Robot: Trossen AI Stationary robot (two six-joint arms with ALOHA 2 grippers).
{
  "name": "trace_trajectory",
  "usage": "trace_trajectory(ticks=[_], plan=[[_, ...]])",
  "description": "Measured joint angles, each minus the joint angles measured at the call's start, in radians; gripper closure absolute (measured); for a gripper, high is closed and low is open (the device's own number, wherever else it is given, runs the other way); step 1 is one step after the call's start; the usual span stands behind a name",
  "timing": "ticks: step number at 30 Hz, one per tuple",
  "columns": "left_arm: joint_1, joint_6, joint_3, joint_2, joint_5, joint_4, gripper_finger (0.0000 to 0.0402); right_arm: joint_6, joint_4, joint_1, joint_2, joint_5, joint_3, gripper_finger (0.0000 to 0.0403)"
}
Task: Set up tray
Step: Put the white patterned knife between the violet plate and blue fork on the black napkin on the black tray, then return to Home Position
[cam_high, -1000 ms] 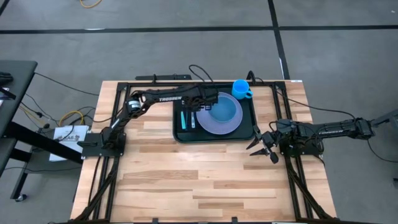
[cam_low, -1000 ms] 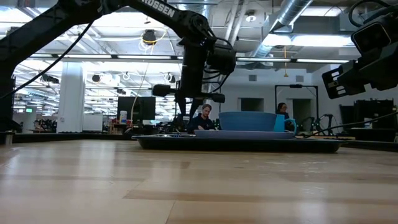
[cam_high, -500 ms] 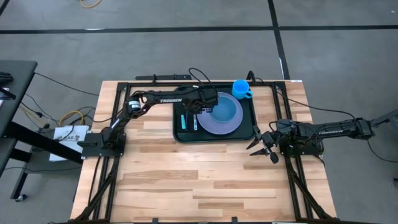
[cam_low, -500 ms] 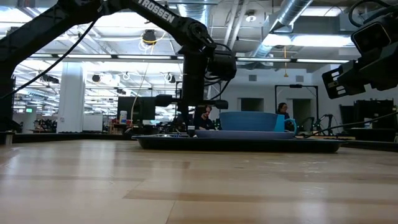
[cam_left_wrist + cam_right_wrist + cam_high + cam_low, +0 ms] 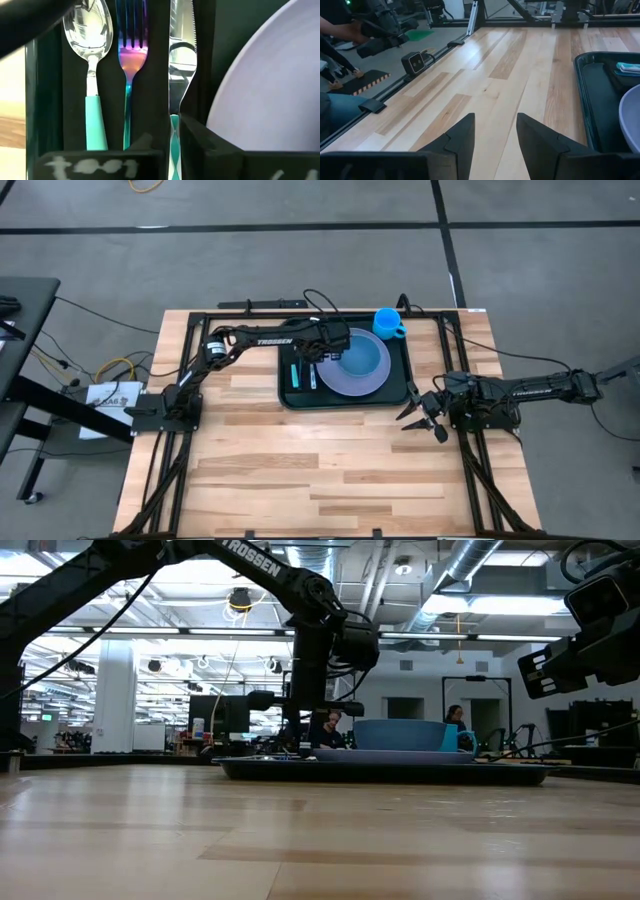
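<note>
The dark green tray (image 5: 300, 396) lies at the table's far middle. On its right part sits a lavender plate (image 5: 350, 383) with a blue bowl (image 5: 362, 359) on it. On its left part a teal-handled spoon (image 5: 90, 60) and an iridescent fork (image 5: 131, 50) lie side by side. A knife (image 5: 180, 55) lies parallel to them, next to the plate (image 5: 265, 90). My left gripper (image 5: 322, 358) points down over the tray, shut on the knife. My right gripper (image 5: 425, 417) waits open at the table's right edge, by the tray's near right corner. My left gripper pinches the knife's teal handle (image 5: 174, 137) between its two fingers, one on each side. The fingers come from above, pointing steeply down. The blade (image 5: 181, 30) runs on past the fingertips, along the fork, low over the tray floor; I cannot tell whether it rests there.
A blue cup (image 5: 388, 323) stands on the tray, in its far right corner. Bare wood stretches over the table's near half (image 5: 320, 470). People sit in the room behind the table (image 5: 325, 728), and a person's arm (image 5: 340, 30) shows beyond the table's edge.
My left gripper has sunk a little toward the tray floor with the knife still between its fingers, and has barely moved for the last half second.
</note>
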Motion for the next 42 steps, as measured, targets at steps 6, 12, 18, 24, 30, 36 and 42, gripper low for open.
trace_trajectory(ticks=[6, 12, 18, 24, 30, 36, 42], plan=[[0.000, 0.011, 0.000, 0.000, -0.001, 0.004, 0.0354, 0.000, 0.000, 0.000, 0.000, 0.000, 0.000, 0.0266], [0.000, 0.011, 0.000, 0.000, -0.003, 0.002, 0.0325, 0.000, 0.000, 0.000, 0.000, 0.000, 0.000, 0.0265], [0.000, 0.049, 0.000, 0.000, -0.010, 0.001, 0.0318, 0.000, 0.000, 0.000, 0.000, 0.000, 0.000, 0.0265], [0.000, 0.144, 0.062, 0.000, 0.023, -0.108, 0.0318, 0.000, 0.001, 0.000, 0.000, 0.000, 0.000, 0.0265], [-0.044, 0.280, 0.281, 0.000, 0.018, -0.435, 0.0317, 0.000, 0.016, 0.000, 0.000, 0.000, 0.000, 0.0265], [-0.184, 0.464, 0.454, -0.070, -0.085, -0.367, 0.0317, -0.033, 0.083, -0.001, 0.000, 0.050, 0.000, 0.0266], [-0.351, 0.657, 0.388, -0.275, -0.221, -0.257, 0.0317, 0.022, 0.188, 0.000, 0.000, 0.129, 0.000, 0.0266]])
